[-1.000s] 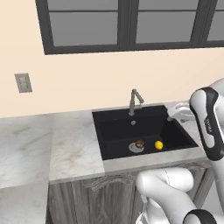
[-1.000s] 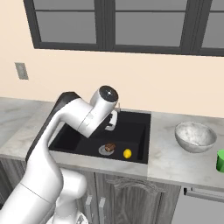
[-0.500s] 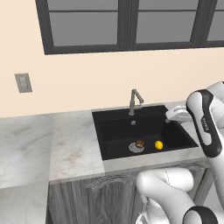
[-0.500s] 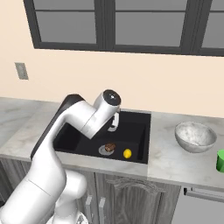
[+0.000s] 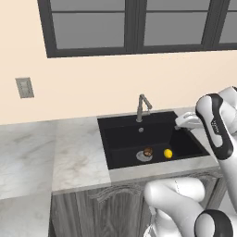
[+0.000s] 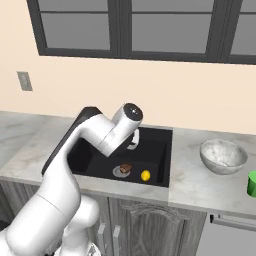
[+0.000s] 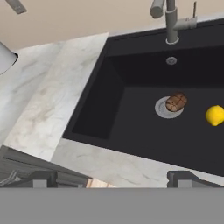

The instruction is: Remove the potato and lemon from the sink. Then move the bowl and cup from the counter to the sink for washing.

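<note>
1. State: nothing removed yet. Potato point(image 7: 176, 101) sits on the drain point(image 7: 168, 109) in the sink point(image 7: 113, 113); lemon point(image 7: 215, 115) lies on the basin floor just beside it, apart, toward the bowl side.
2. Bowl point(image 6: 223, 155) and green cup point(image 6: 252, 183) wait on the counter to the right of the sink, untouched.
3. Fingers point(image 7: 109, 178) spread wide, holding nothing, above the sink's near rim and well short of both items.
4. Step in hand, as I read it: reach down for the potato.
5. Centre the hand over the potato before descending; right now it sits off to one side in the hand view.
6. Come straight down, clear of the faucet point(image 7: 169, 19) at the back wall.
7. Straddle the potato's narrow axis; it's lumpy and rests on metal, so it may roll or slip.
8. Close only when the tips are below mid-height, just off the drain.
9. Keep clear of the lemon; a nudge would send it rolling.
</note>
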You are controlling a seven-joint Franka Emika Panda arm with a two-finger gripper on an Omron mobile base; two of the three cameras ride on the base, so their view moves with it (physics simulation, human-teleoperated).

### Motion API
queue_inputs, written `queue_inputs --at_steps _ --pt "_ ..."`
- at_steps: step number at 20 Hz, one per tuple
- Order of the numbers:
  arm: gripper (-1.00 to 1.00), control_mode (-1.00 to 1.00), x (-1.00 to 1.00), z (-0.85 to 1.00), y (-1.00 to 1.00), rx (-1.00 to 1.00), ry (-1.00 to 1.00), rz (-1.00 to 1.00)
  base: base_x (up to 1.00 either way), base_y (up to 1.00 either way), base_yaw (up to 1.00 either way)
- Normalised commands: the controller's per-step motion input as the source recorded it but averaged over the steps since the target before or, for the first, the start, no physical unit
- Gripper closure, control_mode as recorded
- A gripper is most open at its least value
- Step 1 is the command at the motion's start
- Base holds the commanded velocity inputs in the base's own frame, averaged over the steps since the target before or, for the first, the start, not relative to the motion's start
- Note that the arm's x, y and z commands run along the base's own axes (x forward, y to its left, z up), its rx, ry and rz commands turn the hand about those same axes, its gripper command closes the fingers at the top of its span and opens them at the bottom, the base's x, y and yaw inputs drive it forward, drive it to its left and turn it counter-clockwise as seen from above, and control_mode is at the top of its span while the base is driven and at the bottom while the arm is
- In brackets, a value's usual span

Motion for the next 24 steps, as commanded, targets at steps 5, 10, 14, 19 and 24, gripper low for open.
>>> queue_inputs --at_steps 5,10,14,19,24 --pt "-1.0 -1.0 0.14 -0.12 -0.02 -0.01 0.07 0.01 0.0 0.0 0.0" --pt "-1.0 -1.0 0.11 -0.12 -0.02 0.0 0.02 0.01 0.0 0.0 0.0" --pt "-1.0 -1.0 0.11 -0.14 0.0 0.0 0.01 0.0 0.0 0.0 0.0" --pt "-1.0 -1.0 0.08 -0.18 0.0 0.0 0.0 0.0 0.0 0.0 0.0" --pt "-1.0 -1.0 0.05 -0.19 0.0 0.0 -0.01 0.0 0.0 0.0 0.0"
